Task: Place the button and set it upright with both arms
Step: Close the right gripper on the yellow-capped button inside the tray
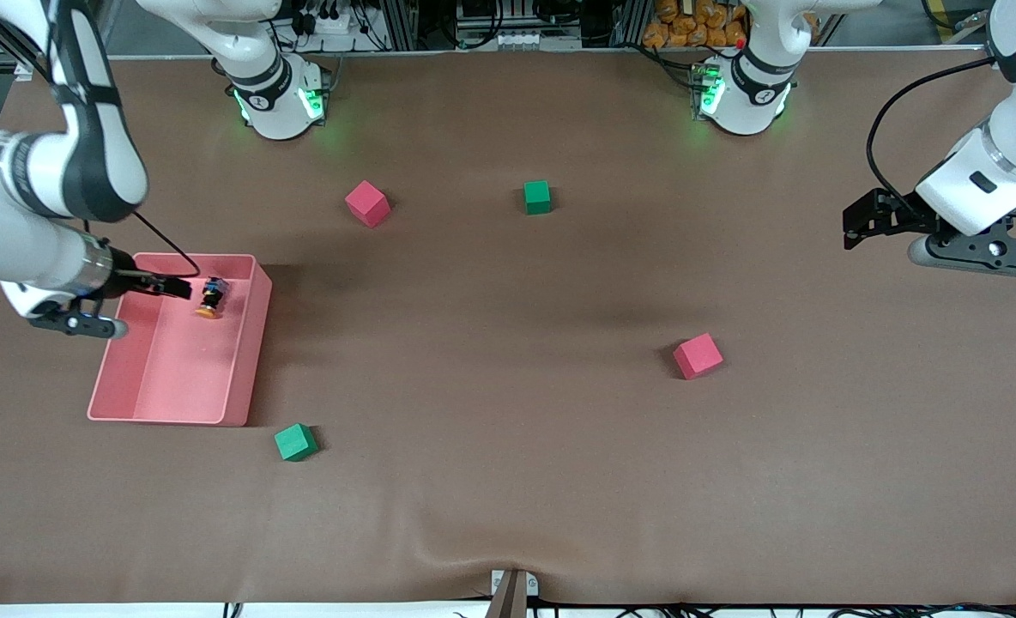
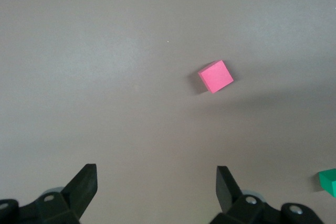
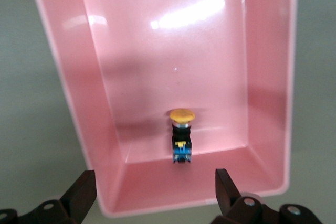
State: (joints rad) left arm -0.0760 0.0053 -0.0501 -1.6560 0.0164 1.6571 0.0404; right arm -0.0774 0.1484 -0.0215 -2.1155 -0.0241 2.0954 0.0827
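1. The button lies on its side inside the pink tray, near the tray's end wall farthest from the front camera. Its orange cap points toward the camera and its blue bit toward that wall.
2. The right gripper hangs over that same end of the tray, just beside the button. In the right wrist view its fingers are spread wide with nothing between them, and the button is centred ahead of the gap. This looks like a line-up for a pick.
3. The tray has high walls and the button sits close to one of them, so the approach probably has to come from above, not from the side.
4. The left gripper waits in the air over the left arm's end of the table, well apart from the tray. It is released and empty: its fingers show wide apart above bare table.
5. The left arm is likely parked there to take a handover or to steady the button when it is stood up.
6. Distractors: two red cubes and two green cubes are scattered on the brown table.
7. Nothing is grasped yet, so the task is at an early stage.
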